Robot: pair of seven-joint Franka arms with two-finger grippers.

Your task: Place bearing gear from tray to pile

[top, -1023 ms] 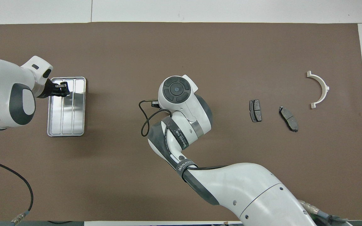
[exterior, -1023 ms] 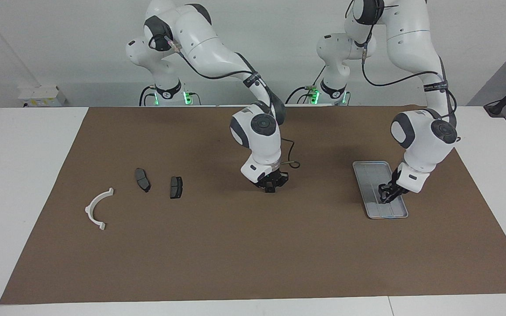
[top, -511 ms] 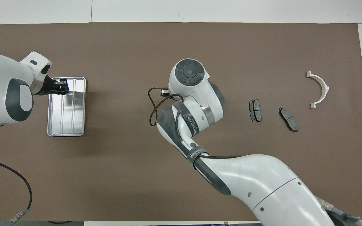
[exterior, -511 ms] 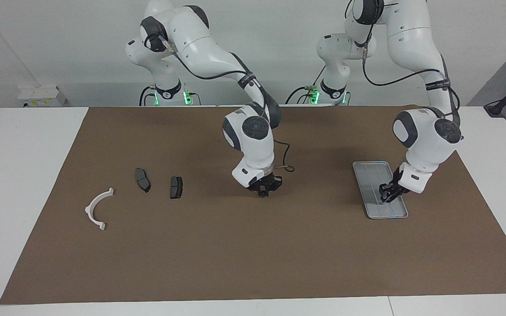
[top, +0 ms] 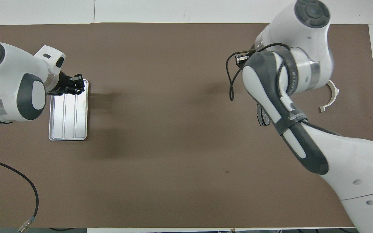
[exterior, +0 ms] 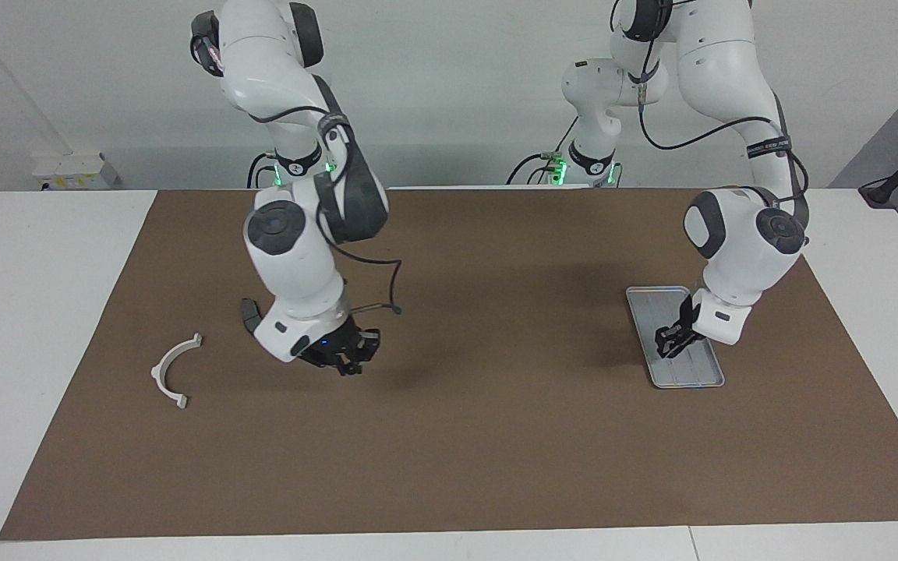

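Looking like the carrying step: right gripper [exterior: 346, 360], fingertips clenched, hangs beside the pile's dark grey brake-pad plate [top: 261, 116] and white semicircular plastic arc [exterior: 172, 370]. The bearing gear is possibly pinched inside, hidden, and none shows on the flat silver-grey metal tray [top: 68, 129]. Next: lower and release by the plate. Left gripper [exterior: 669, 343] moves over the tray, grip state I cannot tell; lettering on the arm strap [top: 290, 118] is unreadable.

Both robot arms [exterior: 301, 257] are shiny white with dark grey round joints, thin black cables, and black grippers. Green lights glow at their bases.
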